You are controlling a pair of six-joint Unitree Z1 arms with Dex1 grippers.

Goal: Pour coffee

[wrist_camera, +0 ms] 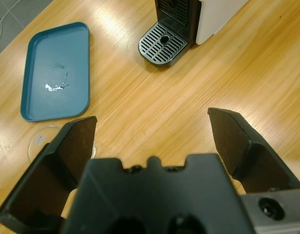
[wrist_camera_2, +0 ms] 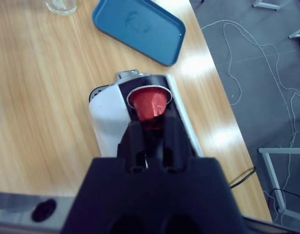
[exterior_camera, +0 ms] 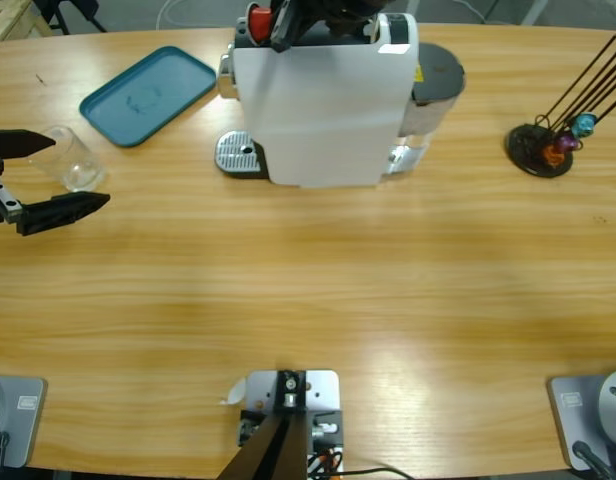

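- High view: I see my left gripper point(exterior_camera: 58, 178) at the table's left edge, its two black jaws spread wide and gripping nothing. A small clear glass tumbler point(exterior_camera: 73, 160) sits by the jaws, closer to the far one; I cannot tell whether it touches that one. I can't make out any coffee in it from here.
- High view: beyond that gripper lies a flat teal plastic tray with rounded corners point(exterior_camera: 148, 95), and further along the long wooden table point(exterior_camera: 318, 280) stands a boxy white coffee machine point(exterior_camera: 323, 105) with a perforated metal drip plate point(exterior_camera: 238, 153) at its foot. My right gripper point(exterior_camera: 288, 25) hangs over the top of the machine, at a red capsule point(exterior_camera: 259, 18). Well away from both grippers is a black wire capsule stand holding small shiny coloured capsules point(exterior_camera: 556, 140).
- Left wrist view: the left gripper point(wrist_camera: 152, 134) is released, jaws far apart with bare wood between them. The tumbler's round rim point(wrist_camera: 40, 141) shows just outside the left-hand jaw, partly hidden behind it. Ahead of the jaws lie the teal tray point(wrist_camera: 35, 83), with a faint wet ring mark on it, and the drip plate point(wrist_camera: 163, 44) under the machine's black spout.
- Right wrist view: the right gripper point(wrist_camera_2: 151, 129) is clenched on the red capsule point(wrist_camera_2: 149, 105), which is held above the top of the machine point(wrist_camera_2: 108, 117). Beyond it I see the teal tray point(wrist_camera_2: 140, 29) and the tumbler's base point(wrist_camera_2: 61, 6) at the frame's edge.
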